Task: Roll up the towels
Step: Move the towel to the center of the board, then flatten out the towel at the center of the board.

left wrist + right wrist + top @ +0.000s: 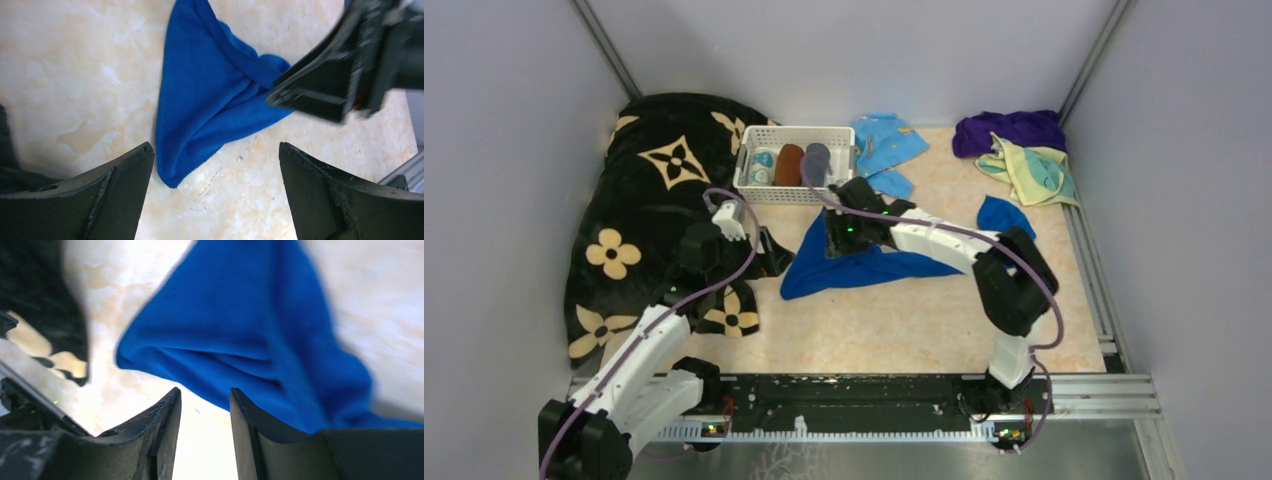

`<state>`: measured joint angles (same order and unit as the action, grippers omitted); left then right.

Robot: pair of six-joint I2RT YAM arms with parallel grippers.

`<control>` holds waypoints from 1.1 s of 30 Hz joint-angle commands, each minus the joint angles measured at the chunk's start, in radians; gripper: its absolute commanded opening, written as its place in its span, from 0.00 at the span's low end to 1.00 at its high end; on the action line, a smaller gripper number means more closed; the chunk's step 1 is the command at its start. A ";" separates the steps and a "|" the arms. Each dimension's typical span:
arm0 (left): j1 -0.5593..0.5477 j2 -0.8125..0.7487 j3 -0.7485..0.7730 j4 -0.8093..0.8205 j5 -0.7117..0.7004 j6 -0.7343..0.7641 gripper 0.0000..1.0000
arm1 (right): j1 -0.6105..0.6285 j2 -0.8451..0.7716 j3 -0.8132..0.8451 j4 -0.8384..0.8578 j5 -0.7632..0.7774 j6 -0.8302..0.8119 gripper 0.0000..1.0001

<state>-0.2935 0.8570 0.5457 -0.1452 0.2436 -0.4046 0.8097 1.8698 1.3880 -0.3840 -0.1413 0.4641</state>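
Right tool, narrow gap, over soft, creased, triangular blue towel; left tool wide.

Taking the white basket as the anchor here. Just in front of it: royal blue towel, crumpled into a rough triangle, with the right gripper over the end nearest the basket. Front-left of the basket: left gripper, at the edge of the black flowered blanket. Just beside the basket's right side: light blue cloth. Well off to the right: purple towel, pale yellow towel touching it.
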 commanded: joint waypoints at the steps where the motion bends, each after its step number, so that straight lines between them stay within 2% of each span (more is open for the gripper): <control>1: -0.066 0.066 0.005 -0.024 -0.075 -0.055 0.99 | -0.118 -0.203 -0.164 -0.021 0.050 -0.050 0.43; 5: -0.109 0.153 0.011 -0.039 -0.128 -0.088 0.99 | -0.186 -0.353 -0.301 -0.028 0.124 -0.068 0.50; 13: -0.166 0.293 0.061 -0.177 -0.234 -0.104 0.93 | -0.309 -0.566 -0.519 0.034 0.176 -0.047 0.53; 15: -0.188 0.301 0.056 -0.182 -0.248 -0.132 0.94 | -0.320 -0.598 -0.545 0.046 0.192 -0.049 0.53; 17: -0.211 0.301 0.053 -0.191 -0.302 -0.164 0.99 | -0.328 -0.614 -0.557 0.056 0.197 -0.055 0.54; 24: -0.247 0.274 0.015 -0.197 -0.400 -0.274 0.99 | -0.341 -0.626 -0.571 0.071 0.224 -0.088 0.54; 27: -0.259 0.290 0.009 -0.203 -0.415 -0.301 0.88 | -0.349 -0.628 -0.581 0.081 0.229 -0.096 0.54; 28: -0.265 0.302 0.011 -0.207 -0.421 -0.305 0.79 | -0.352 -0.630 -0.587 0.086 0.227 -0.096 0.54; 30: -0.273 0.325 0.019 -0.210 -0.427 -0.315 0.69 | -0.357 -0.634 -0.594 0.093 0.223 -0.096 0.54; 33: -0.279 0.355 0.030 -0.205 -0.431 -0.333 0.61 | -0.361 -0.639 -0.601 0.094 0.224 -0.104 0.54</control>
<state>-0.5606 1.1786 0.5652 -0.3408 -0.1551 -0.6933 0.4618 1.2758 0.7906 -0.3359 0.0647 0.3840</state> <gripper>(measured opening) 0.647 0.541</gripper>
